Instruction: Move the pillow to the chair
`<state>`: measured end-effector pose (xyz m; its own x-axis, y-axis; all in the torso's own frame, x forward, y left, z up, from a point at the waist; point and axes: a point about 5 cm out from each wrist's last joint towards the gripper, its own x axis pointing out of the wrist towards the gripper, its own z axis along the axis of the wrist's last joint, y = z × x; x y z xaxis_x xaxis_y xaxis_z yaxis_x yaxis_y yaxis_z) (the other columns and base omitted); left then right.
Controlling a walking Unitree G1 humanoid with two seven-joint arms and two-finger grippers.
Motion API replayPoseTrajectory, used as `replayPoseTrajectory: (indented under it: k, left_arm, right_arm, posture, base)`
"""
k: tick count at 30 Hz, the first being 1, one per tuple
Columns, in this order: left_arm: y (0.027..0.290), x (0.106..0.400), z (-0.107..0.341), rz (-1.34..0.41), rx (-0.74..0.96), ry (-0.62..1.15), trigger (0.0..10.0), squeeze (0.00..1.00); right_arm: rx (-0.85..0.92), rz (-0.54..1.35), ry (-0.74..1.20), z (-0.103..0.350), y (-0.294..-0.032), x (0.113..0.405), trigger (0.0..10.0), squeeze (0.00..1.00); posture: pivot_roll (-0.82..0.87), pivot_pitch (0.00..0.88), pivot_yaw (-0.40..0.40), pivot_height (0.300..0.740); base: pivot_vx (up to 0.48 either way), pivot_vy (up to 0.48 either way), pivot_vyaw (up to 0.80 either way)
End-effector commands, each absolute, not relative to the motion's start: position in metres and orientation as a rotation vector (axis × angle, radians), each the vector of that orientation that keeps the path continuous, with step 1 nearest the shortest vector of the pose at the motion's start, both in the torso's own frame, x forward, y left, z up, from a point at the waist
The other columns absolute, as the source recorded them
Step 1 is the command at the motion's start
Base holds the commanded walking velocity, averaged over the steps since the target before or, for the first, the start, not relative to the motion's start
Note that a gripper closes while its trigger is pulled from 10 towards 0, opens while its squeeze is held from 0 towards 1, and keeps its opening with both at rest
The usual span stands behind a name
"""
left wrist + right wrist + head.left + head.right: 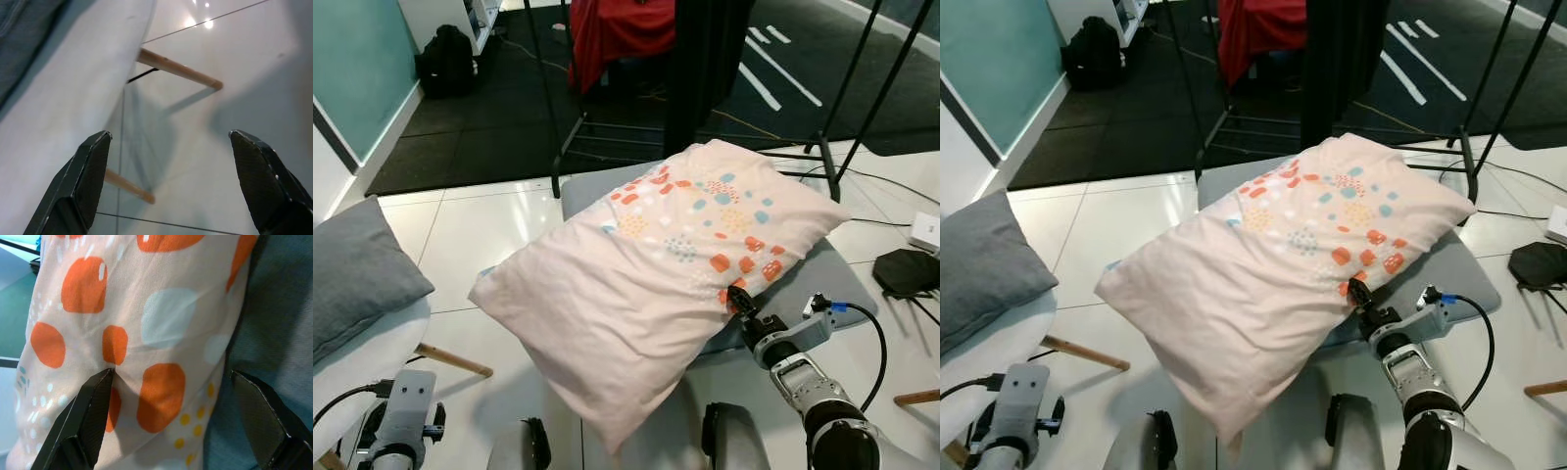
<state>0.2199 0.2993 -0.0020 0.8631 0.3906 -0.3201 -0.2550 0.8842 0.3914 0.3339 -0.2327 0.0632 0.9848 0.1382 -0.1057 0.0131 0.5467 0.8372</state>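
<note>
A pale pink pillow (656,264) with orange and blue dots lies slantwise on the grey chair seat (832,269), its near-left corner hanging past the seat's front. My right gripper (736,297) is at the pillow's near right edge. In the right wrist view the right gripper (171,374) is open, one fingertip (100,387) against the dotted fabric and the other finger over the grey seat (283,308). My left arm (401,421) hangs low at the left; the left gripper (168,134) is open over the floor tiles.
A white chair (362,357) with wooden legs and a grey cushion (357,269) stands at the left. Behind the grey seat are a black rack's legs (573,127), red cloth (617,29) and a black bag (445,59). Cables, a black pad (906,269) and a white box (925,233) lie at the right.
</note>
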Motion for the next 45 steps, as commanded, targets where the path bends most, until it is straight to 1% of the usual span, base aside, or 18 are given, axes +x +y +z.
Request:
replayPoseTrajectory:
  k: [1, 2, 9, 11, 15, 19, 21, 22, 23, 24, 32, 38, 42, 44, 45]
  left_arm:
    - [0.320, 0.209, 0.007, 0.374, 0.378, 0.389, 10.0, 0.00]
    - [0.324, 0.208, 0.012, 0.374, 0.394, 0.370, 10.0, 0.00]
    - [0.332, 0.205, 0.023, 0.351, 0.433, 0.345, 10.0, 0.00]
    - [0.334, 0.203, 0.024, 0.349, 0.439, 0.345, 10.0, 0.00]
    - [0.341, 0.199, 0.032, 0.351, 0.453, 0.338, 10.0, 0.00]
    - [0.341, 0.199, 0.034, 0.349, 0.461, 0.338, 10.0, 0.00]
    - [0.339, 0.200, 0.035, 0.344, 0.462, 0.337, 10.0, 0.00]
    - [0.338, 0.201, 0.035, 0.341, 0.462, 0.336, 10.0, 0.00]
    - [0.338, 0.201, 0.035, 0.341, 0.462, 0.336, 10.0, 0.00]
    - [0.337, 0.202, 0.035, 0.338, 0.463, 0.335, 10.0, 0.00]
    - [0.333, 0.206, 0.036, 0.344, 0.449, 0.333, 10.0, 0.00]
    - [0.332, 0.209, 0.036, 0.346, 0.445, 0.332, 10.0, 0.00]
    - [0.331, 0.214, 0.036, 0.352, 0.435, 0.329, 10.0, 0.00]
    - [0.327, 0.222, 0.036, 0.360, 0.416, 0.325, 10.0, 0.00]
    - [0.327, 0.222, 0.036, 0.360, 0.416, 0.325, 10.0, 0.00]
  right_arm:
    - [1.005, 0.149, 0.169, 0.064, -0.223, 0.335, 10.0, 0.00]
    - [1.010, 0.160, 0.160, 0.066, -0.222, 0.336, 10.0, 0.00]
    - [1.052, 0.182, 0.126, 0.072, -0.216, 0.341, 10.0, 0.00]
    - [1.052, 0.197, 0.124, 0.075, -0.213, 0.344, 10.0, 0.00]
    - [1.050, 0.338, 0.107, 0.090, -0.197, 0.353, 10.0, 0.00]
    - [1.041, 0.356, 0.097, 0.098, -0.192, 0.359, 10.0, 0.00]
    - [1.083, 0.354, 0.051, 0.108, -0.193, 0.364, 10.0, 0.00]
    - [1.094, 0.351, 0.031, 0.111, -0.195, 0.366, 0.9, 0.00]
    - [1.094, 0.351, 0.031, 0.111, -0.195, 0.366, 0.9, 0.00]
    - [1.100, 0.344, 0.020, 0.113, -0.197, 0.367, 0.0, 0.00]
    - [1.091, 0.379, -0.035, 0.123, -0.204, 0.368, 0.0, 0.00]
    - [1.084, 0.399, -0.053, 0.127, -0.205, 0.370, 0.0, 0.00]
    - [1.054, 0.416, -0.046, 0.130, -0.203, 0.371, 0.0, 0.00]
    - [1.028, 0.450, -0.018, 0.129, -0.194, 0.372, 0.0, 0.00]
    - [1.028, 0.450, -0.018, 0.129, -0.194, 0.372, 0.0, 0.00]
  posture:
    - [0.16, 0.265, 0.091, 0.400]
    - [0.17, 0.274, 0.102, 0.395]
    - [0.19, 0.289, 0.128, 0.370]
    - [0.19, 0.294, 0.139, 0.370]
    - [0.20, 0.304, 0.145, 0.370]
    - [0.19, 0.304, 0.146, 0.370]
    - [0.19, 0.302, 0.141, 0.370]
    - [0.19, 0.301, 0.139, 0.370]
    - [0.19, 0.301, 0.139, 0.370]
    - [0.18, 0.300, 0.136, 0.370]
    - [0.16, 0.289, 0.127, 0.370]
    - [0.15, 0.280, 0.122, 0.370]
    - [0.12, 0.269, 0.115, 0.370]
    - [0.08, 0.248, 0.103, 0.370]
    - [0.08, 0.248, 0.103, 0.370]
  base:
    - [0.000, 0.000, 0.00]
    - [0.000, 0.000, 0.00]
    - [0.000, 0.000, 0.00]
    - [0.000, 0.000, 0.00]
    - [0.000, 0.000, 0.00]
    - [0.000, 0.000, 0.00]
    - [0.000, 0.000, 0.00]
    - [0.000, 0.000, 0.00]
    - [0.000, 0.000, 0.00]
    - [0.000, 0.000, 0.00]
    - [0.000, 0.000, 0.00]
    - [0.000, 0.000, 0.00]
    - [0.000, 0.000, 0.00]
    - [0.000, 0.000, 0.00]
    - [0.000, 0.000, 0.00]
